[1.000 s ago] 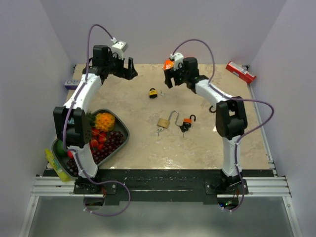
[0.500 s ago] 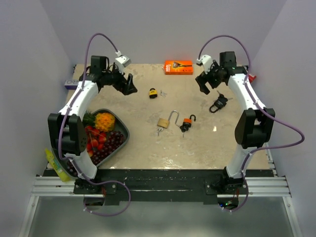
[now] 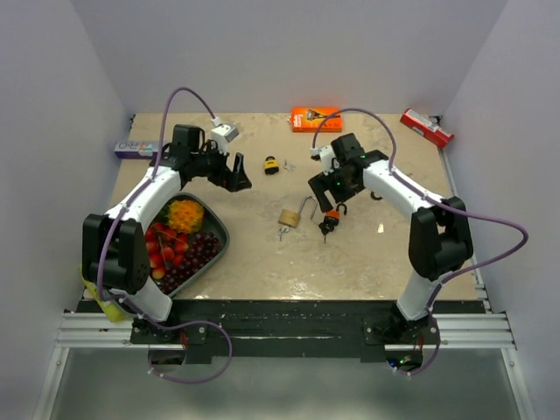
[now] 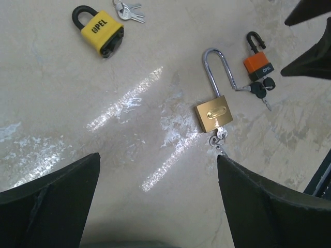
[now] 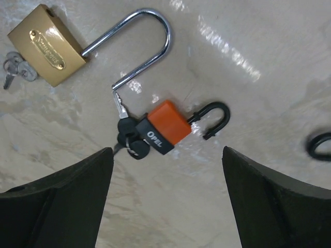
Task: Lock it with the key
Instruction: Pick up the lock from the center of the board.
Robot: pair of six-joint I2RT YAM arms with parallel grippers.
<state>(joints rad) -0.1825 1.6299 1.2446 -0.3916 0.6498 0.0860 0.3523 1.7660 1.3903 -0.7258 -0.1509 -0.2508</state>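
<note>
An orange padlock point(image 5: 168, 129) with an open black shackle lies at mid-table, black-headed keys point(image 5: 129, 143) in its base. It also shows in the top view point(image 3: 332, 214) and the left wrist view point(image 4: 257, 64). A brass padlock point(image 3: 290, 217) with a long open shackle lies just left of it, small keys hanging from it; it also shows in the left wrist view point(image 4: 213, 113) and the right wrist view point(image 5: 46, 46). My right gripper point(image 5: 167, 151) is open above the orange padlock, not touching it point(image 3: 328, 188). My left gripper point(image 3: 236, 175) is open and empty, left of the locks point(image 4: 158, 156).
A yellow padlock point(image 3: 272, 164) with keys point(image 4: 128, 10) lies farther back. A black padlock's shackle point(image 5: 318, 146) shows at the right. A fruit tray point(image 3: 219, 229) stands front left. An orange box point(image 3: 316, 118) and a red box point(image 3: 427, 128) lie at the back.
Both arms have swung in toward the table's middle. My right gripper came from the back right to above the orange padlock. My left gripper moved nearer and to the right.
</note>
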